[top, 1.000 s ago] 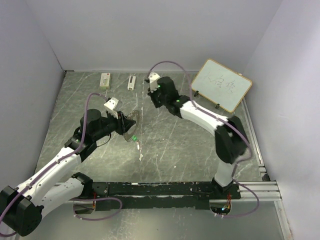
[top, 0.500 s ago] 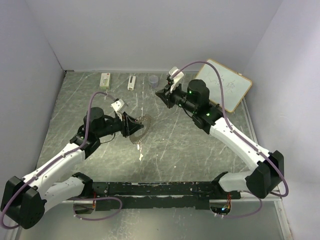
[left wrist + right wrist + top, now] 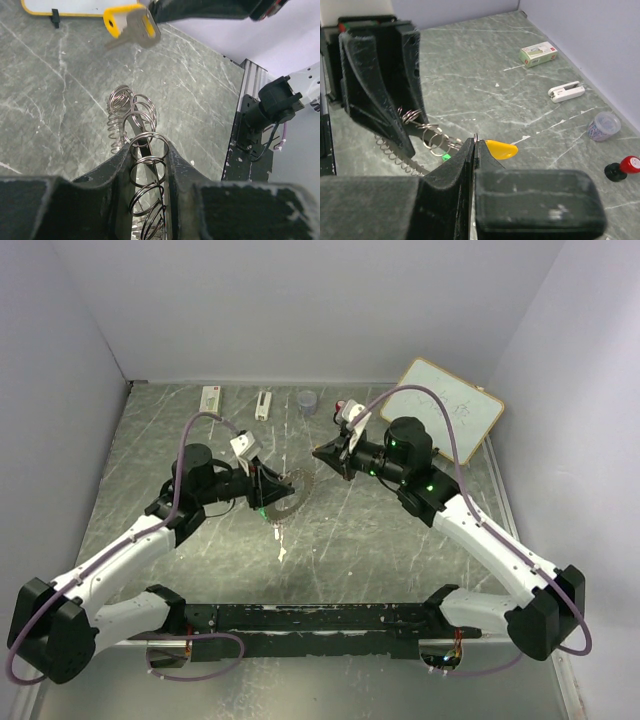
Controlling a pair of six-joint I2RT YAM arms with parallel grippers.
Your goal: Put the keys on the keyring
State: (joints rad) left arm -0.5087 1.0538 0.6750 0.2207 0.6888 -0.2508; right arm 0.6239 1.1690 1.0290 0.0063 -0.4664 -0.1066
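My left gripper (image 3: pixel 148 159) is shut on the keyring (image 3: pixel 134 117), a silver ring with a coiled wire rim that sticks out past the fingertips above the table. In the top view the left gripper (image 3: pixel 268 485) holds the keyring (image 3: pixel 292 488) at mid-table. My right gripper (image 3: pixel 475 146) is shut on the yellow-headed key (image 3: pixel 502 149). That key (image 3: pixel 131 25) hangs just beyond the ring in the left wrist view. The right gripper (image 3: pixel 325 453) sits close to the ring's right. A small green key head (image 3: pixel 446 156) shows under the ring's loops (image 3: pixel 432 139); how it is attached I cannot tell.
A whiteboard (image 3: pixel 444 410) leans at the back right. Along the back stand a white box (image 3: pixel 210 400), a white clip (image 3: pixel 262 405), a small grey cup (image 3: pixel 307 400) and a red-capped black knob (image 3: pixel 343 406). Walls close in on three sides.
My right arm has risen, bringing its gripper up beside the keyring. My left gripper has moved right with the ring.
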